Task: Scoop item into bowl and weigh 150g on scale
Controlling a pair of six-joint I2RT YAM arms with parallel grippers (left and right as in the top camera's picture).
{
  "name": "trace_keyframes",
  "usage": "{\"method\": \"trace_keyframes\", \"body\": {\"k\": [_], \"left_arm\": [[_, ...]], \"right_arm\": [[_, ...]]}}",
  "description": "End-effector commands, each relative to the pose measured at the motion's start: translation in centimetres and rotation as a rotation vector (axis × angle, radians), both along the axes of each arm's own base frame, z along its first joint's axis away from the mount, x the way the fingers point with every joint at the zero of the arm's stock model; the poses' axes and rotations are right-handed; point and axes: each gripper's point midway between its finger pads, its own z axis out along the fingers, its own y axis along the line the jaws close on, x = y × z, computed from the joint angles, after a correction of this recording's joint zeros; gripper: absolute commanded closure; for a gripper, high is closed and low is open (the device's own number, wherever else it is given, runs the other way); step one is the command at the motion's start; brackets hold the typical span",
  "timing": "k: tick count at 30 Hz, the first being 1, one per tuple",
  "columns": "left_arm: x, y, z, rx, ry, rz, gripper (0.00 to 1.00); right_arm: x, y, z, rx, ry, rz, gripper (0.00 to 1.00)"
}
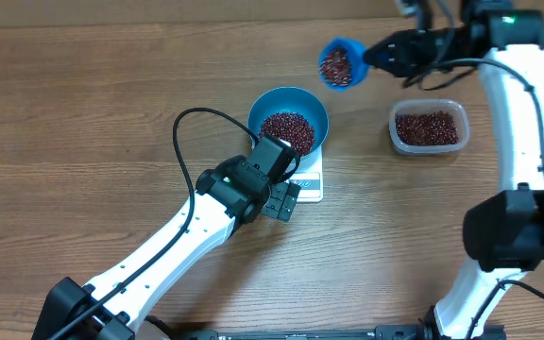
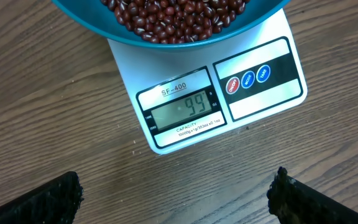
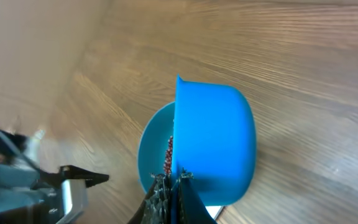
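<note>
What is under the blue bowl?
The white scale sits under the bowl. Its front sticks out, and the display reads 99. The bowl covers the rest of its top.

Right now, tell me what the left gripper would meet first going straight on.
Probably the scale, display end first, dead ahead of the open left gripper. Tilted downward, it might touch the table first; depth unclear.

Brown wood-grain table (image 1: 74, 104), evenly lit, a paler band along its far edge

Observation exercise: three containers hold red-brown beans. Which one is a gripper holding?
The small blue plastic scoop, clamped in the right gripper; the other two stand ungripped.
</note>
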Motion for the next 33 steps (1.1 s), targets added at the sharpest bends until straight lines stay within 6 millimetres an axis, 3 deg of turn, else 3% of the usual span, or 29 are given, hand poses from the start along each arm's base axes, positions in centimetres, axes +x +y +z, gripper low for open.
{"method": "trace_keyframes", "body": {"k": [1,12,18,23,33], "left_arm": [[0.0,0.3,-0.4,0.018,0.005,-0.007,0.00],[0.0,0.3,-0.4,0.018,0.005,-0.006,0.00],[0.0,0.3,-0.4,0.018,0.005,-0.006,0.00],[0.0,0.3,-0.4,0.018,0.005,-0.006,0.00],[0.0,0.3,-0.4,0.018,0.005,-0.006,0.00]], "right_arm": [[0.1,2.0,0.0,-0.208,-0.080,-0.004,0.96],[-0.7,6.3,-2.1,-0.464,-0.135,0.027,0.96],[-1.6,8.4,-2.1,-0.471,-0.152,0.074,0.96],[-1.5,8.6,-2.3,-0.516,-0.172,0.071,0.96],[-2.9,11.1,-2.4,-0.542,-0.252,0.216,0.96]]}}
